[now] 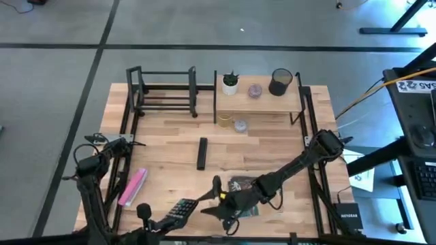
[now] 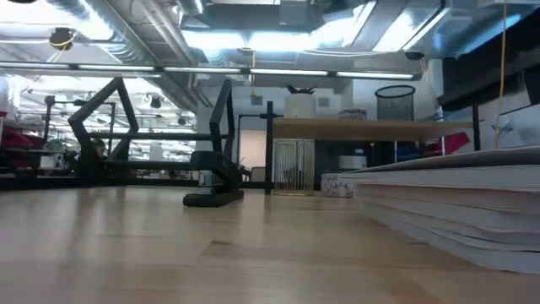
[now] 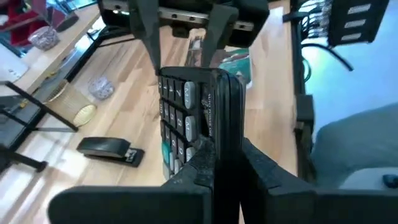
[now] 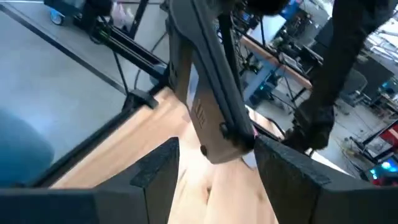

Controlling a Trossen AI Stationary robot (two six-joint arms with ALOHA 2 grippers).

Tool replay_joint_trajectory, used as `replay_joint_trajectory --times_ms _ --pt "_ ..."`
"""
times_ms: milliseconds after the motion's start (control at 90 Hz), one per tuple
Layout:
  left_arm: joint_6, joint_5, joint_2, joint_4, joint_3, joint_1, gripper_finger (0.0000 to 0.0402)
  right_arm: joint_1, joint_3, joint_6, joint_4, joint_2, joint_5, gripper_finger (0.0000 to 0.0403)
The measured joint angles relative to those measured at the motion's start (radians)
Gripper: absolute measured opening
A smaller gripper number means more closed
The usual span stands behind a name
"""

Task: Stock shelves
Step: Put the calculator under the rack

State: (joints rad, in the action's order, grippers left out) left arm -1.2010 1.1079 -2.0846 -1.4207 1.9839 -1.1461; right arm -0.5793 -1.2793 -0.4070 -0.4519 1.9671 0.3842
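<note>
the left gripper (image 3: 214, 93) is clamped on a calculator (image 3: 186, 118), lifted edge-up near the tabletop's (image 1: 272, 143) front, likely for carrying to the shelves. the wooden shelf (image 1: 259, 102) and black rack (image 1: 163, 92) stand at the back. the right gripper (image 4: 217, 168), fingers apart, hovers beside it. only the left wrist and high views show the calculator keys.

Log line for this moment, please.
left gripper: shut on calculator | right gripper: at calculator's far end | wood shelf: calculator not on it

Two dark, jointed arms with looping black cables, each ending in flat black fingers (image 4: 155, 168).
</note>
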Motion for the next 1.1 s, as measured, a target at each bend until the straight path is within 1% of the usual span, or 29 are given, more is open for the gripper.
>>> replay_joint_trajectory --times_ms 56,356,478,722,811,867,933,1022,1100 --pt "0.001 0.001 0.000 0.003 0.000 0.006 0.0014 0.007 0.000 0.009 -0.004 0.000 0.016 0.0193" --pt "0.057 -0.005 0.000 0.029 0.000 0.035 0.0015 0.019 0.000 -0.027 -0.022 0.000 -0.044 0.0189" --pt "0.059 -0.008 0.000 0.028 0.000 0.040 0.0015 0.027 0.000 -0.043 -0.022 0.000 -0.057 0.0159" --pt "0.060 -0.009 0.000 0.027 0.000 0.041 0.0016 0.057 0.000 -0.058 -0.020 0.000 -0.099 0.0066" --pt "0.057 -0.012 0.000 0.033 0.000 0.042 0.0016 0.070 0.001 -0.067 -0.007 0.000 -0.145 0.0040" --pt "0.052 -0.014 0.000 0.034 0.000 0.043 0.0017 0.075 0.001 -0.068 -0.006 0.000 -0.170 0.0037" --pt "0.047 -0.015 0.000 0.032 0.000 0.045 0.0019 0.076 0.001 -0.069 -0.003 0.000 -0.173 0.0037" --pt "0.053 -0.013 0.000 0.053 0.000 0.047 0.0030 0.074 0.001 -0.064 0.009 0.000 -0.155 0.0037" --pt "0.052 -0.008 0.000 0.050 0.000 0.050 0.0049 0.071 0.001 -0.057 0.032 -0.002 -0.122 0.0037"
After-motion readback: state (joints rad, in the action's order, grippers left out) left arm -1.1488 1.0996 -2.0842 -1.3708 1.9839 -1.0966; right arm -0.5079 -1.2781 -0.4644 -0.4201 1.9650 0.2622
